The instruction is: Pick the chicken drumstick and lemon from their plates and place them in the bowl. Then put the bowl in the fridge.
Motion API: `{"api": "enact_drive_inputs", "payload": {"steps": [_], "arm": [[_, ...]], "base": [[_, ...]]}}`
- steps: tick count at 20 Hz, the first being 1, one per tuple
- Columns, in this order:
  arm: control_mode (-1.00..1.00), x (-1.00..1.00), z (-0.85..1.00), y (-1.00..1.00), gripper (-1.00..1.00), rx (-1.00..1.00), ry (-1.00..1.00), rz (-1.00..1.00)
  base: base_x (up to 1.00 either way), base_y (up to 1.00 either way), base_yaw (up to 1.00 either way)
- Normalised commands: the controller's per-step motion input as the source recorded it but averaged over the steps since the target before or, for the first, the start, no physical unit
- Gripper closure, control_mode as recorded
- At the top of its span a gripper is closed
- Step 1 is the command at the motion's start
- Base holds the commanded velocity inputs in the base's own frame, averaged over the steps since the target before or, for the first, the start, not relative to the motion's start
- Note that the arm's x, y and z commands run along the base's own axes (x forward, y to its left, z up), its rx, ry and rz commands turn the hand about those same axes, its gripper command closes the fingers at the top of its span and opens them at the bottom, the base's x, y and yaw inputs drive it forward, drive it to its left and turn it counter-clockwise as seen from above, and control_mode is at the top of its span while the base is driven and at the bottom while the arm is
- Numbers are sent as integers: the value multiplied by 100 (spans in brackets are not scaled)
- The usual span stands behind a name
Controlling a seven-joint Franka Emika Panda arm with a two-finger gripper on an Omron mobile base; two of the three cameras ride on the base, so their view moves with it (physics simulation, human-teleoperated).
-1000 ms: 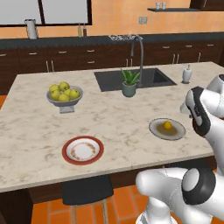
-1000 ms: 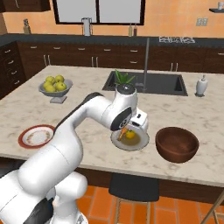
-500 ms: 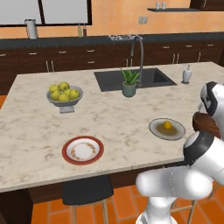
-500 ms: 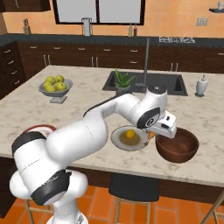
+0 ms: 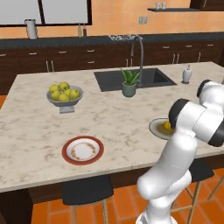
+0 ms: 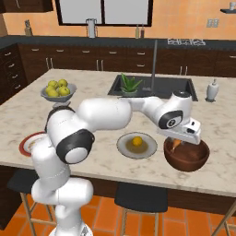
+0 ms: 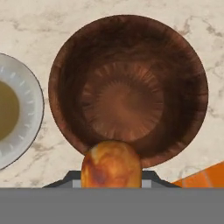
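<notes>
From the hand view I had the chicken drumstick (image 7: 111, 162) clamped between the jaws, poised over the near rim of the bowl (image 7: 65, 87), whose brown inside held nothing. Just beside the bowl on the bench (image 6: 106, 159) sat the grey-beige plate (image 6: 124, 148) with the lemon (image 6: 137, 141) on it. The red-rimmed plate (image 5: 66, 151) further along carried only brown speckles. The arm (image 6: 110, 113) reached sideways across the bench, gripper (image 6: 177, 144) hanging at the bowl's edge (pointing down into it). Beyond stood the pedestal fruit bowl (image 6: 57, 94), piled with yellow-green fruit (image 5: 64, 92).
</notes>
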Motion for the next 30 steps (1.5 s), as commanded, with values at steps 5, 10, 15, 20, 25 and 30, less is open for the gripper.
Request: {"api": "enact_drive_inputs", "payload": {"steps": [5,10,15,20,25,30], "arm": [[-100,59,-47,-16,100,1,1,0],[-100,5,-51,-12,100,5,1,0],[-100,27,-31,-17,100,4,5,0],[-100,40,-27,0,100,0,4,0],[-100,16,-48,0,100,0,10,0],[-100,31,-37,0,-100,-2,5,0]], "base": [[0,0,0],[0,0,0],[0,0,0],[0,0,0],[0,0,0],[0,0,0]]}}
